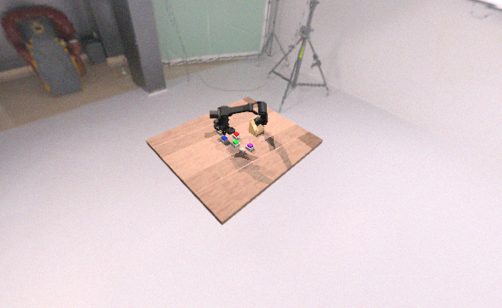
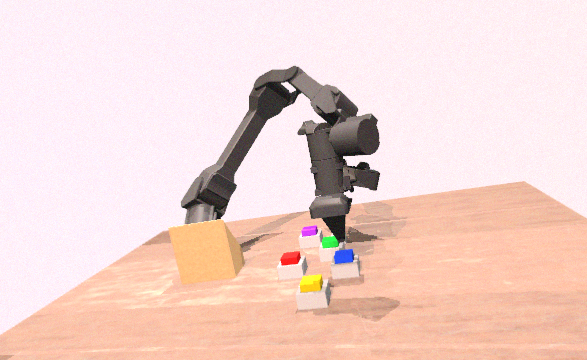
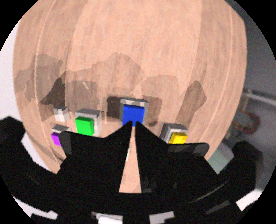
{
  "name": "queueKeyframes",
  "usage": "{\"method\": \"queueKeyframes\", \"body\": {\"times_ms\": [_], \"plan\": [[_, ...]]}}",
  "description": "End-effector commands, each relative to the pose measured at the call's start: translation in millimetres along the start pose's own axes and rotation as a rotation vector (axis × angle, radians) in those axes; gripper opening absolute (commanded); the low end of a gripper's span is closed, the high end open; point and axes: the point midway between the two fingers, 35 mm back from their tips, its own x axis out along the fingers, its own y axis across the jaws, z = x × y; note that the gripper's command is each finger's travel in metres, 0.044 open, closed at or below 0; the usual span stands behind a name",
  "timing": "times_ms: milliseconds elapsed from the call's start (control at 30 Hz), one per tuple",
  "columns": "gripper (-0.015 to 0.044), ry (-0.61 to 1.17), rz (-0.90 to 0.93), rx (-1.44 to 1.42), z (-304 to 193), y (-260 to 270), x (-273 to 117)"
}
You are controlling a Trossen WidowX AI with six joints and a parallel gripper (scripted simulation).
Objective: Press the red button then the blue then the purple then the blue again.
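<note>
My gripper [image 1: 224, 133] [image 2: 342, 241] [image 3: 133, 124] is shut and empty, pointing down with its tips just above the blue button [image 1: 224, 139] [image 2: 344, 256] [image 3: 133, 114]. In the wrist view the tips overlap the near edge of the blue cap, which stands raised. Whether they touch it I cannot tell. The red button [image 1: 236, 134] [image 2: 290, 258] stands raised and is hidden in the wrist view. The purple button [image 1: 250, 145] [image 2: 309, 231] [image 3: 56, 139] also stands raised, beyond the green one in the exterior view.
The green button [image 1: 235, 142] [image 2: 329, 242] [image 3: 84, 126] is beside the blue one. The yellow button [image 2: 311, 283] [image 3: 178, 138] is on the other side. A small pale block [image 1: 242, 151] [image 3: 61, 114] lies near green and purple. A tan wedge-shaped block [image 1: 256, 128] [image 2: 203, 252] stands by the arm's base.
</note>
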Motion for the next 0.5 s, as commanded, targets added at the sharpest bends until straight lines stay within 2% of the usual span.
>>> {"method": "queueKeyframes", "body": {"times_ms": [0,467], "plan": [[0.002,0.001,0.003,0.006,0,1,9],[0.002,0.001,0.005,0.006,-1,1,30]]}}
